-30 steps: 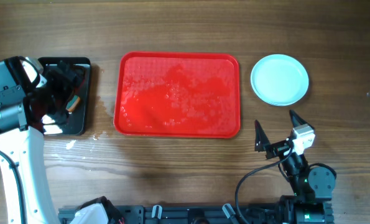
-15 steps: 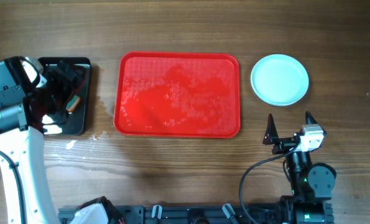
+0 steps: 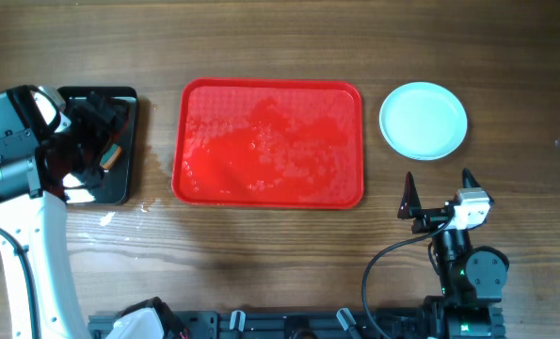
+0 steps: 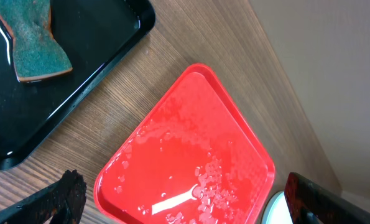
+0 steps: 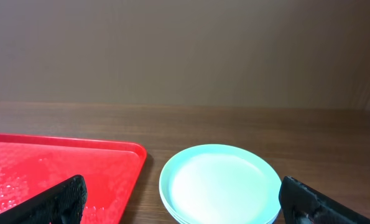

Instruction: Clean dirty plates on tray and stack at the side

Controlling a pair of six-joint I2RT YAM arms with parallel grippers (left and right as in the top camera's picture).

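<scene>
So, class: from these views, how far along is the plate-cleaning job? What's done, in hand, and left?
Done: the red tray holds only water drops, and the plates sit stacked to its right, with the top one clean. The sponge lies on the black tray.
In hand: nothing. The left gripper and right gripper are open and empty.
Left: apparently nothing, though the stack's count is unclear.

The overhead camera looked straight down on the whole worktop. The left wrist camera peered down obliquely from the left edge. The right wrist camera sat low near the front right corner, facing the far edge. All three shared the tray [image 3: 270, 141] [image 4: 191, 155] [image 5: 48, 168] and the plates [image 3: 424, 120] [image 4: 273, 209] [image 5: 219, 183].
</scene>
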